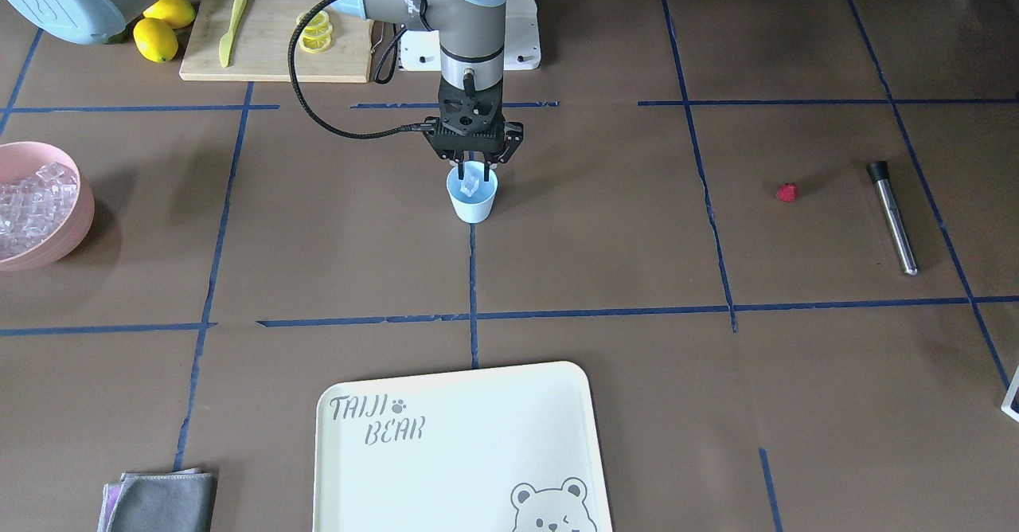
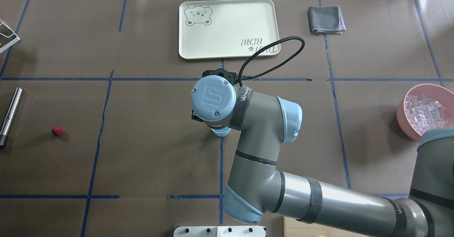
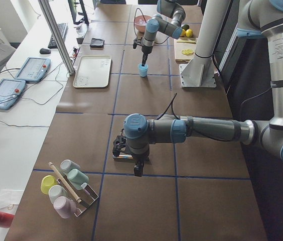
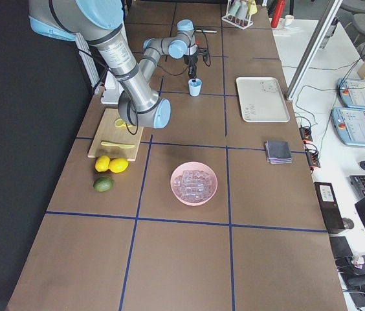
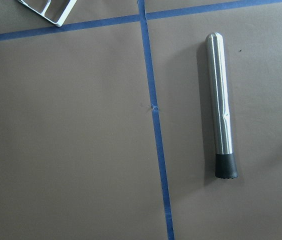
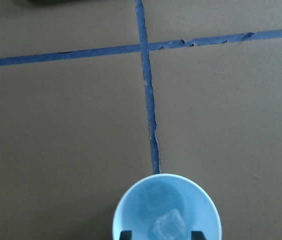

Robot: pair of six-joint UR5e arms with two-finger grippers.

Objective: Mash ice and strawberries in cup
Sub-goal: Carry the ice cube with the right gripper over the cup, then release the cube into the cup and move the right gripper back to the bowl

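The light-blue cup [image 1: 474, 204] stands at the table's middle and also shows in the right wrist view [image 6: 133, 202]. Clear ice cubes [image 6: 168, 226] lie inside it. My right gripper [image 1: 474, 172] hangs straight above the cup's mouth, its fingers spread wider than the cube between them, so it is open. The red strawberry [image 1: 786, 191] lies alone on the table, also in the overhead view [image 2: 57, 131]. My left gripper [image 3: 139, 169] shows only in the exterior left view; I cannot tell if it is open or shut.
A steel muddler [image 5: 221, 105] lies under the left wrist, beside the strawberry [image 1: 892, 217]. A pink bowl [image 2: 404, 114] holds more ice [image 2: 425, 110]. Also here are a cream tray [image 1: 478, 404], a cutting board [image 1: 263, 58], lemons [image 1: 163, 26] and a grey cloth [image 1: 163, 504].
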